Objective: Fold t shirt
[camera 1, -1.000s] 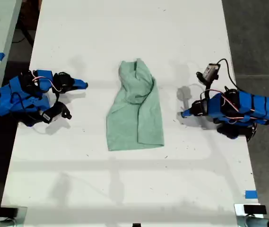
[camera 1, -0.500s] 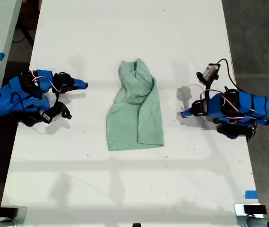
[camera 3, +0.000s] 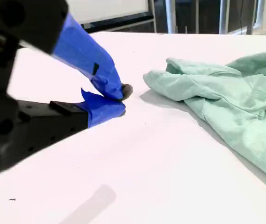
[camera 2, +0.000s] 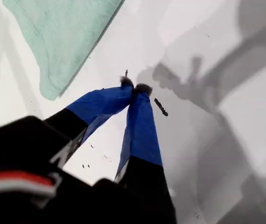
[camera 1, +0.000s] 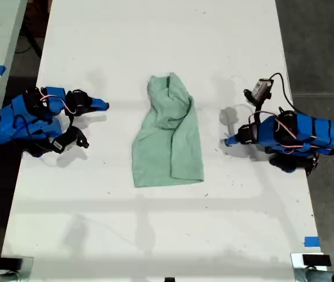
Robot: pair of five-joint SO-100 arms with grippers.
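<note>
The t shirt (camera 1: 169, 141) lies flat in the middle of the white desk (camera 1: 155, 35). Its narrower, bunched end points to the exterior view's top and its wider, straight hem to that view's bottom.

My first claw (camera 1: 228, 141) sits at the exterior view's right, apart from the cloth. My second claw (camera 1: 103, 106) sits at that view's left, level with the bunched end and farther from it.

Only the first wrist view shows the tips of my first claw (camera 2: 133, 88) pressed together over bare desk with nothing between them; one hemmed corner of the t shirt (camera 2: 62, 32) lies near, not touching. Only the second wrist view shows my second claw (camera 3: 121, 98) also clenched and empty, with the rumpled folds of the t shirt (camera 3: 226, 98) raised off the surface across a clear strip of desk.

From overhead, bare white surface surrounds the garment on every side. Both long desk edges run just behind the arms, with dark floor beyond the edge on the exterior view's right
</note>
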